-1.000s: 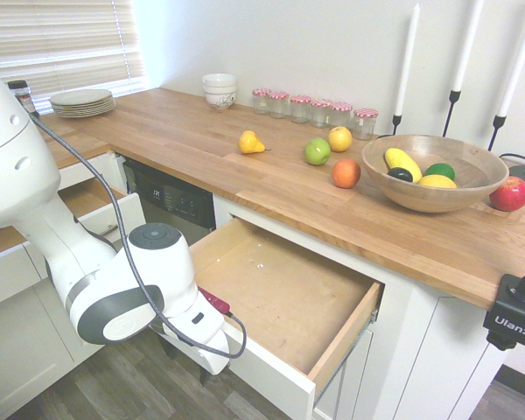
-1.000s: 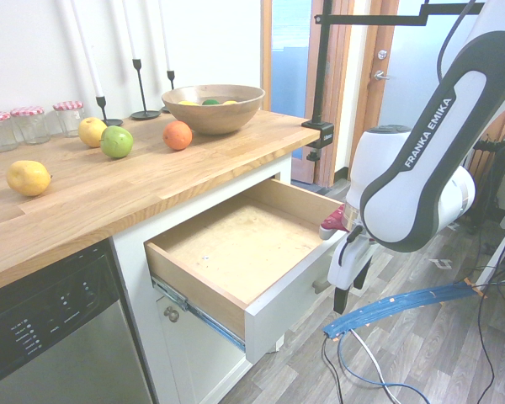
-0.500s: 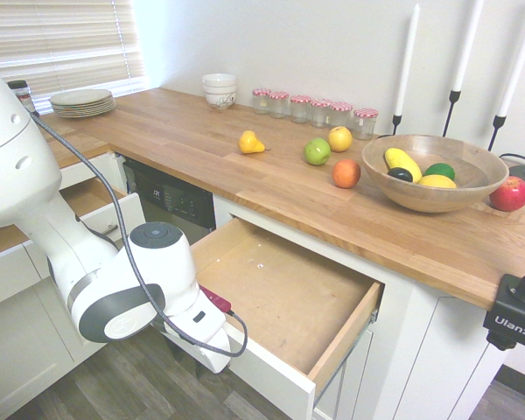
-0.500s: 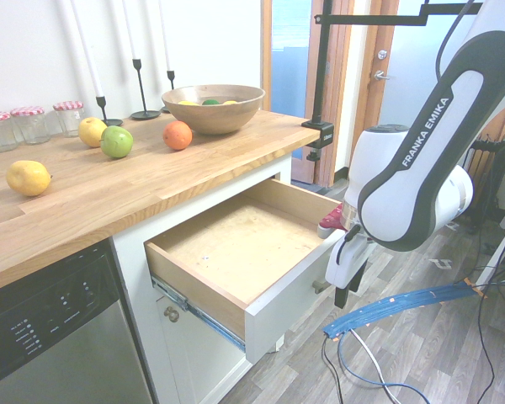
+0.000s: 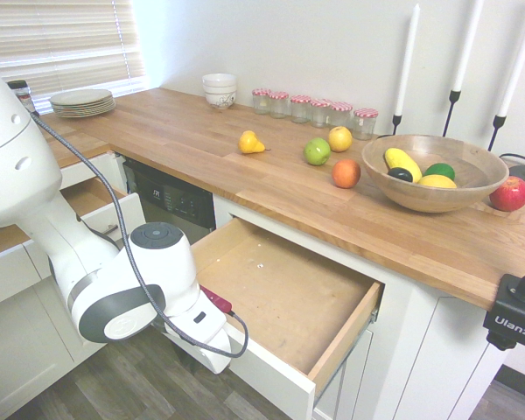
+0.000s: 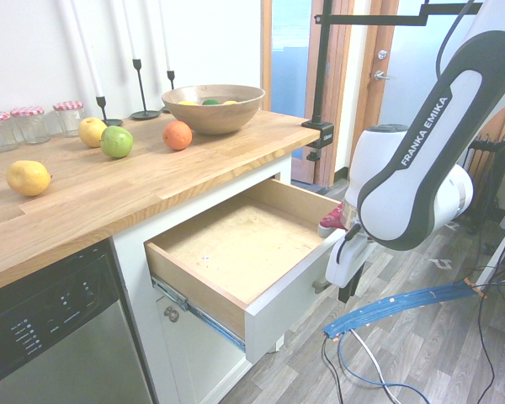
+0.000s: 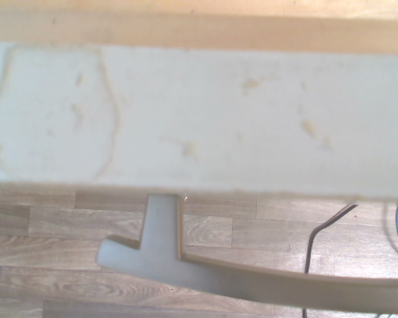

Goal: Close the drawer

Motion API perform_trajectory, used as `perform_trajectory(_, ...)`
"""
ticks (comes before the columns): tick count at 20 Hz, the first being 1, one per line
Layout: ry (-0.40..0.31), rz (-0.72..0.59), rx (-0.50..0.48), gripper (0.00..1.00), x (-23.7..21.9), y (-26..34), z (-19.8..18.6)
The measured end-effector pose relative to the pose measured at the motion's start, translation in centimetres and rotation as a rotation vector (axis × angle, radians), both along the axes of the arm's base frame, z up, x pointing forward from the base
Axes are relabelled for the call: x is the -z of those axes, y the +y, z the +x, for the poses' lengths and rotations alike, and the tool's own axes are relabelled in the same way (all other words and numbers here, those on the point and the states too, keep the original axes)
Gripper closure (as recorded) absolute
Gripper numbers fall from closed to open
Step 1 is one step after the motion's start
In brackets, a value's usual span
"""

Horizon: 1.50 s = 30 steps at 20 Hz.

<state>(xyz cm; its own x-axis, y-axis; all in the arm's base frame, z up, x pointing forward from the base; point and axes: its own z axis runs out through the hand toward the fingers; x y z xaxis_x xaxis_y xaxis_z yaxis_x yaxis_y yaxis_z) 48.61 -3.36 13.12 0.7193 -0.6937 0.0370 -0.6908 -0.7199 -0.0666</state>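
1. Wrist view looks straight down on the white top edge of the drawer (image 7: 199,119) front, with the curved silver bar handle (image 7: 252,281) standing off it over wood-look floor
2. Drawer (image 5: 289,297) sits pulled well out from the white cabinet under the wooden countertop (image 5: 271,175), plywood bottom bare
3. Likely light and stiff, gliding on side runners; best taken at the handle or pushed flat on the front panel, near the middle to avoid racking
4. Gripper (image 6: 347,282) hangs pointing down just outside the front panel, at the handle; cannot tell whether fingers are spread or pinching it, hidden behind the hand
5. Fruit, wooden bowl (image 5: 435,171) and jars (image 5: 315,109) sit up on the countertop, well clear
6. Nothing seen inside to block travel; blue cable (image 6: 404,303) lies on the floor below
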Motion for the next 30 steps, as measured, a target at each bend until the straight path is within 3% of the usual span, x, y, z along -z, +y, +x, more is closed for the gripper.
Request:
perform_trajectory(16,-0.038,-0.015,0.012,1.00,0.0,-0.9,2.0)
perform_trajectory(30,-0.038,-0.001,0.012,1.00,-1.8,-1.9,11.8)
